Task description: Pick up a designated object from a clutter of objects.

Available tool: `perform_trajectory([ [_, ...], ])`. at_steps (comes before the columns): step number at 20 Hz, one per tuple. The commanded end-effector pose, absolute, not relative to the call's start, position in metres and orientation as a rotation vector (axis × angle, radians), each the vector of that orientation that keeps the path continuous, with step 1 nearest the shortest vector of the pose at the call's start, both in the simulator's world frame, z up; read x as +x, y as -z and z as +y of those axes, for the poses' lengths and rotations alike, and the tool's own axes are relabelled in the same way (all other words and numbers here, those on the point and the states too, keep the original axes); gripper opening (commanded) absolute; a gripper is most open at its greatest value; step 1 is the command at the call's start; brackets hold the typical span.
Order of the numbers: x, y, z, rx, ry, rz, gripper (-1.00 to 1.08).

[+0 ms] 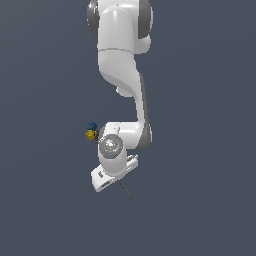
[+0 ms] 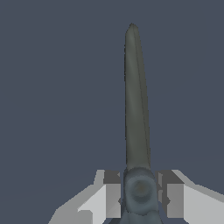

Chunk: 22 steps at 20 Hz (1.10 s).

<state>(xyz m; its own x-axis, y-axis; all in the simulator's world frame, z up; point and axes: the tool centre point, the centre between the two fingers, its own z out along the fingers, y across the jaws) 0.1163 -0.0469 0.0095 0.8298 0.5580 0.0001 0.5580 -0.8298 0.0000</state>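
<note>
The scissors [image 2: 136, 109] sit between the two fingers [image 2: 114, 192], which are clamped on the pivot, the grey blades running straight out beyond the fingertips. The grasp looks made; whether the scissors are off the bench cannot be told. The blue-and-yellow lump [image 1: 91, 130] lies well behind the fingers, beside the wrist.

- White Franka Panda arm [image 1: 122, 60]: extends down from the top of the exterior view, elbow bent, wrist folded back over the gripper.
- White two-finger gripper [image 2: 140, 192]: fingers [image 2: 113, 192] clamped on the pivot of the grey-bladed scissors [image 2: 136, 100]; the blades project straight out beyond the fingertips.
</note>
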Motion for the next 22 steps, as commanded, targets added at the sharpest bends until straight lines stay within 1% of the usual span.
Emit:
perform_trajectory([
  [1, 0.116, -0.008, -0.047, -3.005, 0.0, -0.915, -1.0],
  [7, 0.116, -0.017, -0.047, -3.005, 0.0, -0.916, -1.0],
  [12, 0.116, -0.04, -0.048, -3.005, 0.0, -0.916, -1.0],
  [17, 0.115, -0.079, -0.05, -3.005, 0.0, -0.916, -1.0],
  [22, 0.115, -0.134, -0.052, -3.005, 0.0, -0.916, -1.0],
])
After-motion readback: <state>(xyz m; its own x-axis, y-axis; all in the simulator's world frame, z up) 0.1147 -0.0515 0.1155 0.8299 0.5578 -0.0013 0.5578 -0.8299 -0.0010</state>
